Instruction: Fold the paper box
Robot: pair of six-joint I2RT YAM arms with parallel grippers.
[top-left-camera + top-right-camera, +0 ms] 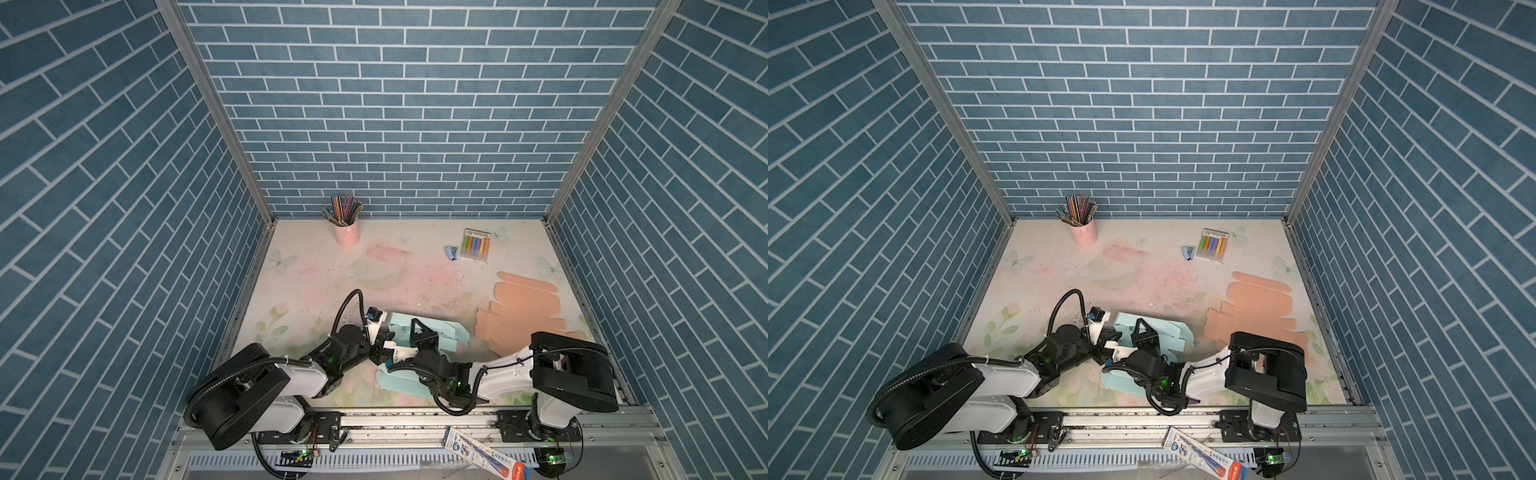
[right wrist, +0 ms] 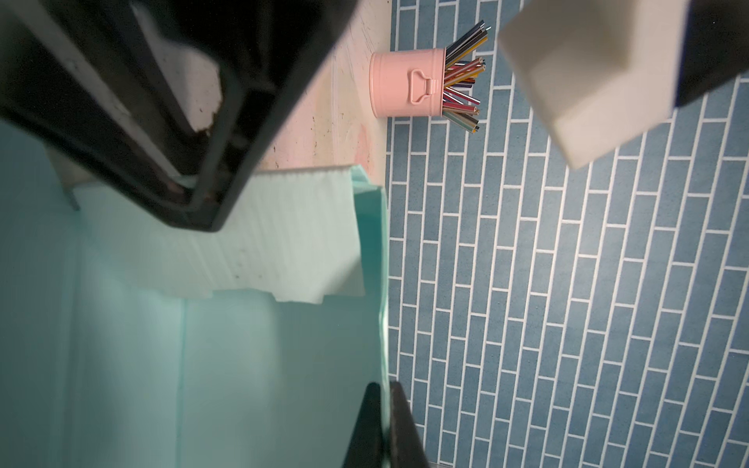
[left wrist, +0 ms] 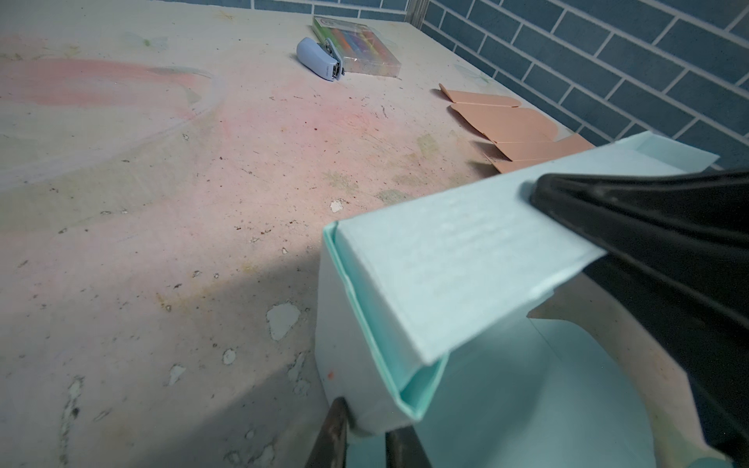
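Pinching paper box (image 2: 263,364) wall, right pincer (image 2: 384,389) closed, left pincer (image 3: 364,421) narrow, at corner, wrist views only

3 blue brick walls (image 1: 415,104), seemingly worn tabletop (image 1: 374,270).

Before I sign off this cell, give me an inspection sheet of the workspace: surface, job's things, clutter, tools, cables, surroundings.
Surface: pastel printed table, speckled and chipped.
Job's things: mint paper box, partly folded, one wall up.
Clutter: pink pencil cup, stapler, marker pack, flat peach box blanks, printed pack on the front rail.
Tools: left tool part open at the box's folded wall; right tool shut on a box panel's edge.
Cables: black hoses loop off both arms.
Surroundings: blue brick-pattern walls.
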